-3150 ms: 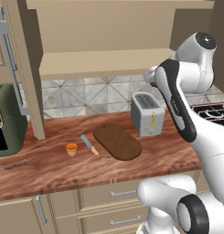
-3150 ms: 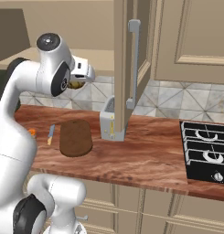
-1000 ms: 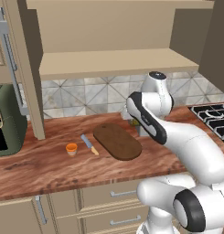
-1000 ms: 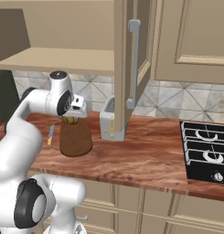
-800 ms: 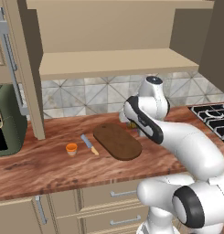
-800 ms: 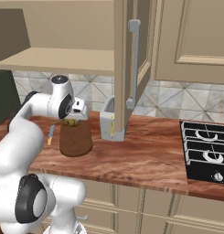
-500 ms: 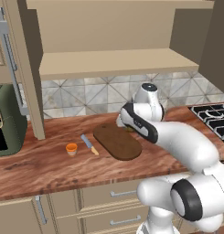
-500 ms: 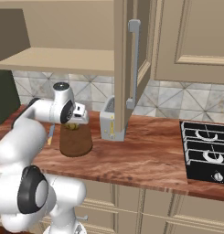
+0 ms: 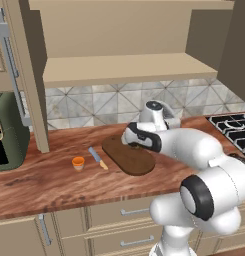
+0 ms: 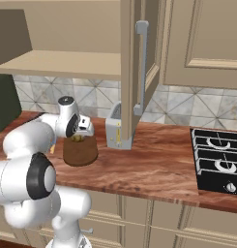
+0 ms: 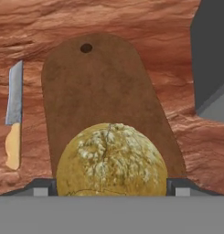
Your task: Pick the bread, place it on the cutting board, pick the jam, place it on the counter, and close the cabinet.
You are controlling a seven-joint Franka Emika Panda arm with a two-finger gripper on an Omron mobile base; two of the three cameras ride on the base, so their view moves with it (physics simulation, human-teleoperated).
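Now gripper has descended from cabinet shelf lvl to just above cutting board; placement step approx. complete, release pending; jaws clamped on bread, held over board's near end; bread: round, olive-yellow, pale cracked crust; jam sits on counter, beside knife.

You see the bread low in the middle, a round yellow-brown bun between the two finger tips, over the near end of the board. The board's hanging hole sits at its far end. A knife lies on the counter just left of the board, apart from it. A grey box stands at the right.
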